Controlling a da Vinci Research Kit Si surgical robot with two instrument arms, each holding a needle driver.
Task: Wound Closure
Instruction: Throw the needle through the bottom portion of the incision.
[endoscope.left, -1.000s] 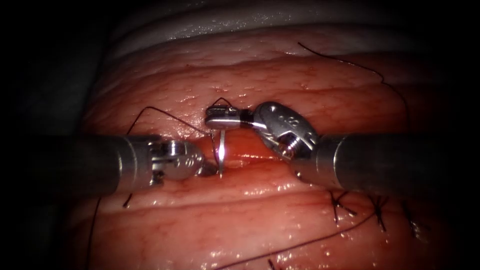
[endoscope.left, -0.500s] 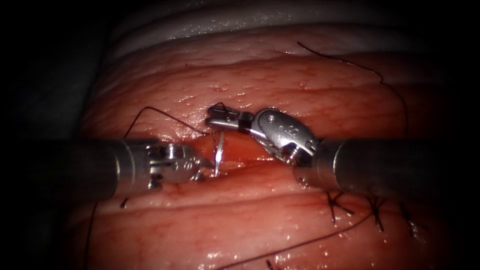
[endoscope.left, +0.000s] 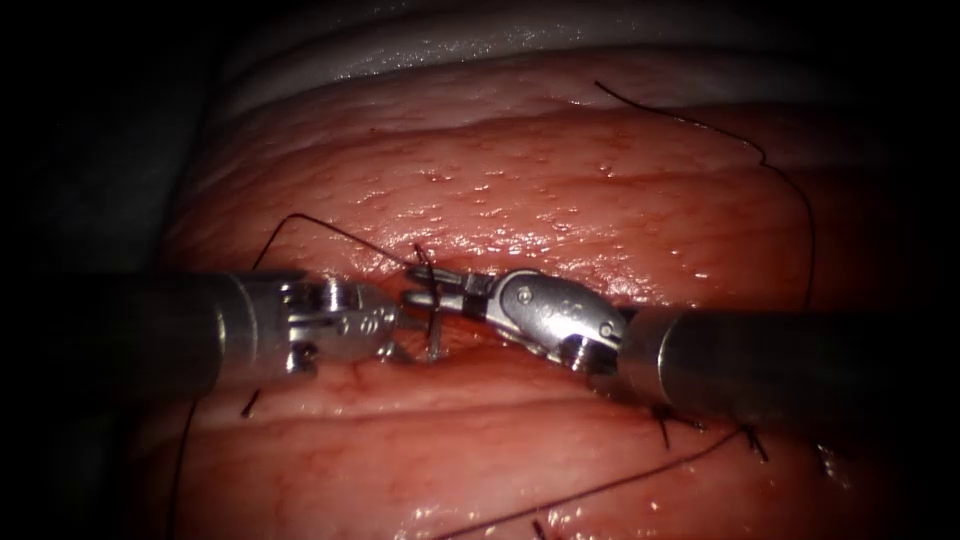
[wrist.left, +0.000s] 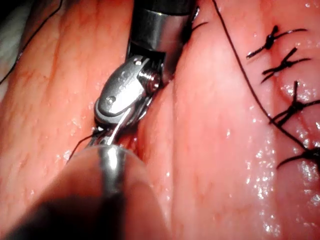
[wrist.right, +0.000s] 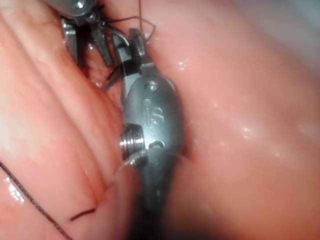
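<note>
Near the needle's upper, thread-bearing end, my right tool (endoscope.left: 425, 290) has its jaws parted, just above the cut (endoscope.left: 480, 335). The needle stands almost upright, and its lower end meets the tissue (endoscope.left: 560, 180) in the furrow of the cut. I cannot tell how far it is in. My left tool (endoscope.left: 402, 335) comes in from the left side and sits just beside the needle's lower part, low against the tissue. In the right wrist view its jaws (wrist.right: 85, 40) stand a little apart and hold nothing. The thread (endoscope.left: 330, 232) runs from the needle's top, arching up and to the left over the tissue, then down past my left shaft. Another run of it crosses the near tissue toward the right. Finished stitches (wrist.left: 272, 40) sit in a row along the cut, by my right shaft.
</note>
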